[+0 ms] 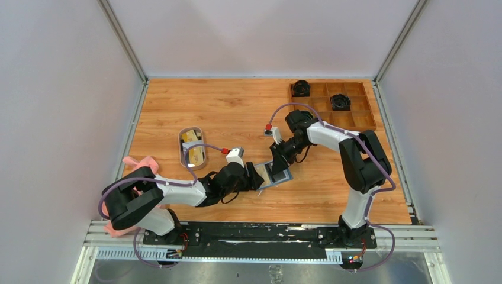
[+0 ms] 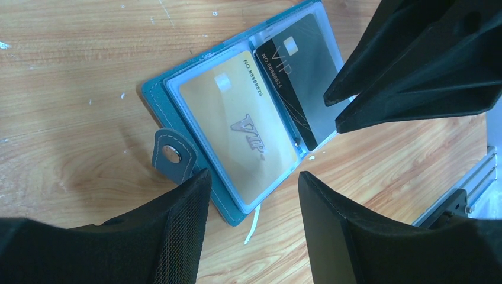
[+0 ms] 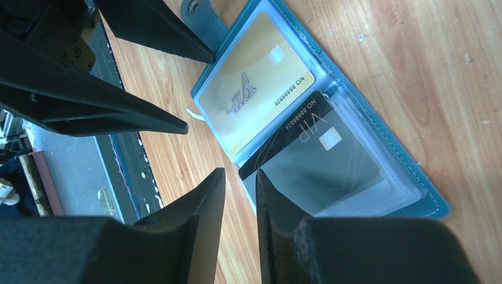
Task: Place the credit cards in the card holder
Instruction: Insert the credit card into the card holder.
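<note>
The card holder (image 1: 277,175) is laid open on the tabletop (image 1: 237,100), lower centre of the overhead frame. The left tool (image 2: 254,177) is spread wide, nothing gripped; the right tool (image 3: 240,171) is narrowly parted at a corner of the black card (image 3: 319,171).

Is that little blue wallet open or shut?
Open. The teal-blue folding wallet lies spread flat, both clear inner pockets showing: a gold plastic card on one side, a black card on the other. Its snap tab hangs unfastened.

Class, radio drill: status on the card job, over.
Left gripper open, empty. Right gripper narrow at black card, grip unclear. Card holder open, gold card pocketed. Nothing blocking.
</note>
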Motion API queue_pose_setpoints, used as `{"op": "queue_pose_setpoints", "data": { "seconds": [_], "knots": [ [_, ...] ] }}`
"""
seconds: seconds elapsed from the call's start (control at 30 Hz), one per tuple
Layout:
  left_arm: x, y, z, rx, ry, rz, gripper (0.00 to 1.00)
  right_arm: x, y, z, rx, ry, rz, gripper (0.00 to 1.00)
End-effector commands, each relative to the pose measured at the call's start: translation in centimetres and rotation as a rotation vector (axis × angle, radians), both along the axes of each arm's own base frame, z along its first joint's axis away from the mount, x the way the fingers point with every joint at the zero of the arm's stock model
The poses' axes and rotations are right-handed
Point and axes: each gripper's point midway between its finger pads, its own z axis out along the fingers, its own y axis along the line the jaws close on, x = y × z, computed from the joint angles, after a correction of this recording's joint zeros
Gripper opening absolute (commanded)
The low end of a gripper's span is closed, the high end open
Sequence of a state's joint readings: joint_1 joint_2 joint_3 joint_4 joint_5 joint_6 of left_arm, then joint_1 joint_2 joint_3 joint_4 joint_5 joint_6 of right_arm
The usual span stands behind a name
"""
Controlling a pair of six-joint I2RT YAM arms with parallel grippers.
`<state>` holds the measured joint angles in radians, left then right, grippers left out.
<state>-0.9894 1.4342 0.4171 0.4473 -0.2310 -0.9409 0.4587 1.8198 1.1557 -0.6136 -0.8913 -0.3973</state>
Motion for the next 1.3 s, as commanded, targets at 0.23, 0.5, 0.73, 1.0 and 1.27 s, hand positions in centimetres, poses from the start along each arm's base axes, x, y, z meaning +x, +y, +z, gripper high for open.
{"op": "queue_pose_setpoints", "data": {
  "seconds": [0.23,0.5,0.73,1.0,1.27],
  "knots": [
    [0.7,0.4,0.8,-0.018,-0.025,0.031,0.61,-0.3,0.6,0.0,0.0,0.042,0.004,0.29],
    [0.9,0.6,0.7,-0.023,-0.014,0.038,0.61,-0.4,0.6,-0.3,-0.002,0.052,0.007,0.29],
    [1.0,0.6,0.8,-0.029,-0.009,0.039,0.61,-0.4,0.6,-0.4,-0.006,0.054,0.007,0.29],
    [1.2,0.7,0.7,-0.036,0.001,0.047,0.6,-0.4,0.7,-0.7,-0.012,0.059,0.008,0.29],
    [1.4,0.8,0.6,-0.044,0.011,0.065,0.58,-0.5,0.8,-1.0,-0.024,0.068,0.01,0.29]
  ]
}}
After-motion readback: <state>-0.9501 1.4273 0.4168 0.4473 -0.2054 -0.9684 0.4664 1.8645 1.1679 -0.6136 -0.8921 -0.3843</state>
